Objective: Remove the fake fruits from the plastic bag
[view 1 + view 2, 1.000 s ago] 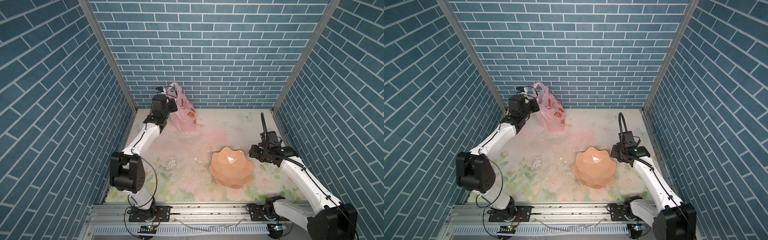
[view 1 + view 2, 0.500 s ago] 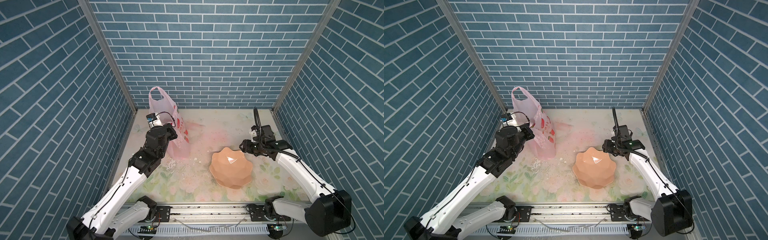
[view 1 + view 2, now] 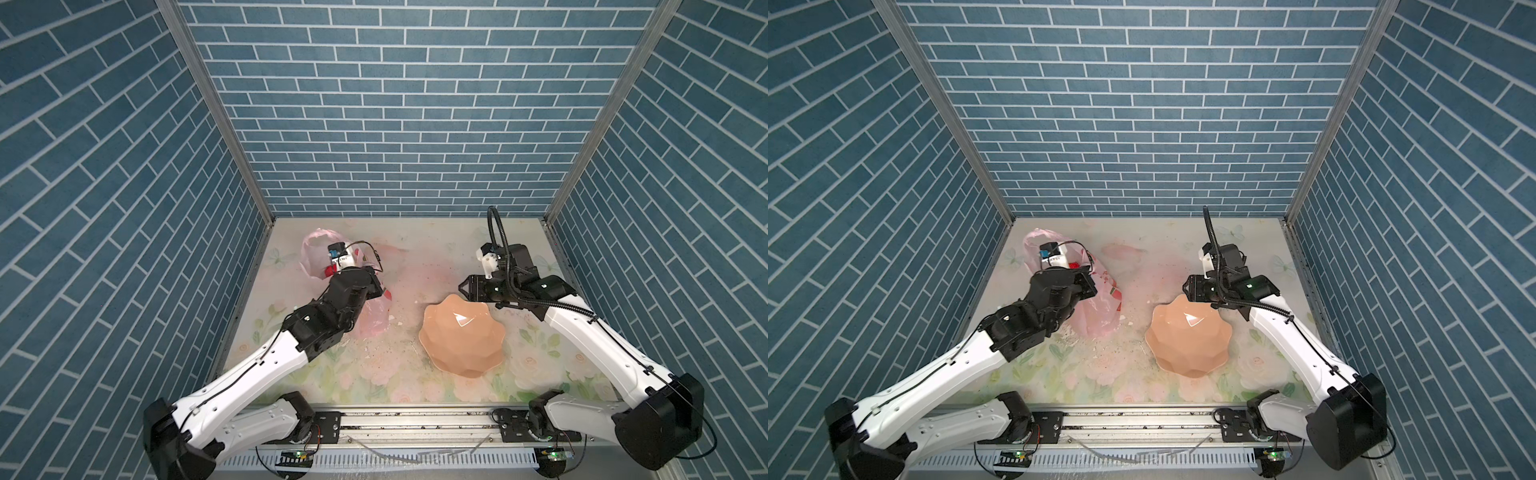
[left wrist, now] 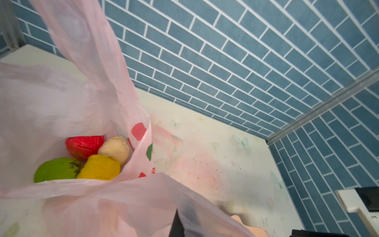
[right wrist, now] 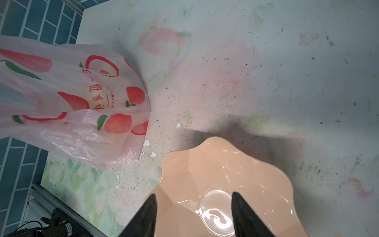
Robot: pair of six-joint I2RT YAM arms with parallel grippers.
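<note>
- The left tool (image 4: 180,219) has its fingers together, pinching a fold of the thin translucent pink plastic bag (image 4: 61,98).
- Only one dark finger shows at the edge of the left wrist view, veiled by film. In both top views the tool's tips are hidden under its own wrist.
- The bag's mouth gapes toward the left wrist camera. One loop handle (image 4: 86,41) rises and is cut off by the frame.
- Four fake fruits lie packed together deep in the bag: a red apple (image 4: 84,146), a cream-white lump (image 4: 114,148), a wrinkly yellow fruit (image 4: 99,167) and a green fruit (image 4: 55,169). Film covers the rest of the inside.
- The right tool (image 5: 193,195) has its fingers apart and empty, poised over the far rim of the peach scalloped plastic bowl (image 5: 184,160). In the right wrist view the finger bases run out of frame.
- In a top view the bag (image 3: 374,320) is left of the bowl, near it but apart, and half covered by the left arm.
- I cannot tell whether its lower end rests on the flower-printed worktop (image 3: 415,249) or hangs just clear.
- Small white flakes (image 5: 146,143) dot the worktop between bag and bowl.
</note>
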